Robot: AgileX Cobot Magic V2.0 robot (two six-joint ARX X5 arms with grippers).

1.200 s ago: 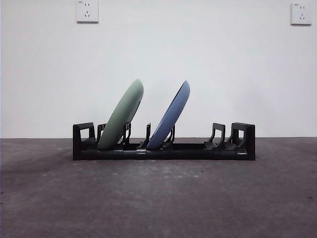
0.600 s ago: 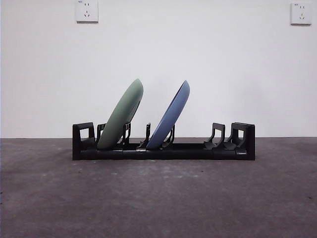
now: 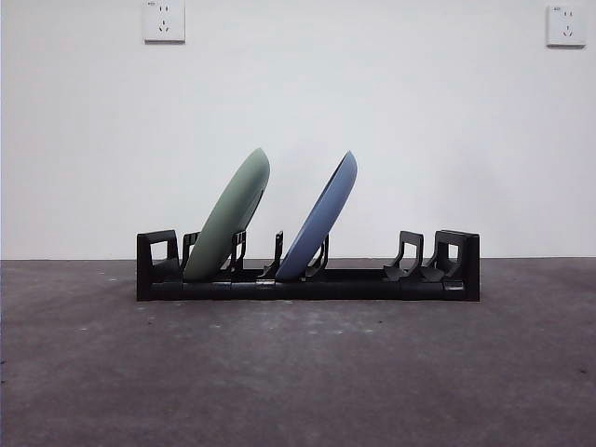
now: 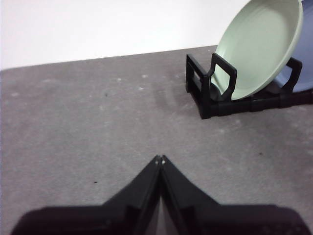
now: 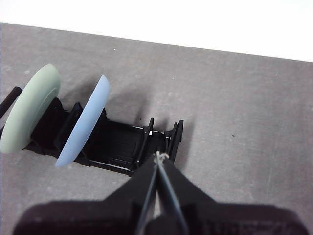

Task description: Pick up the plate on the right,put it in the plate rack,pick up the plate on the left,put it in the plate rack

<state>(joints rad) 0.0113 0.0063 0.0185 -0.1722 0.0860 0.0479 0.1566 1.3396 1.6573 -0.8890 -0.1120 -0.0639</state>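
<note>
Both plates sit tilted in the rack (image 3: 307,279) on the grey table (image 3: 298,372): green plate (image 3: 228,219) near its left end, blue plate (image 3: 321,219) toward the middle. My left claw (image 4: 160,159) and right claw (image 5: 160,155) are both closed, empty, hanging clear.

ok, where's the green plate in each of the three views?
Front view: the green plate stands tilted in the slot nearest the plate rack's left end, beside the blue plate.
Left wrist view: green plate at upper right, leaning in the rack end.
Right wrist view: green plate at the left edge.
Shared landmark: the blue plate, the green one's neighbour in every view.
</note>
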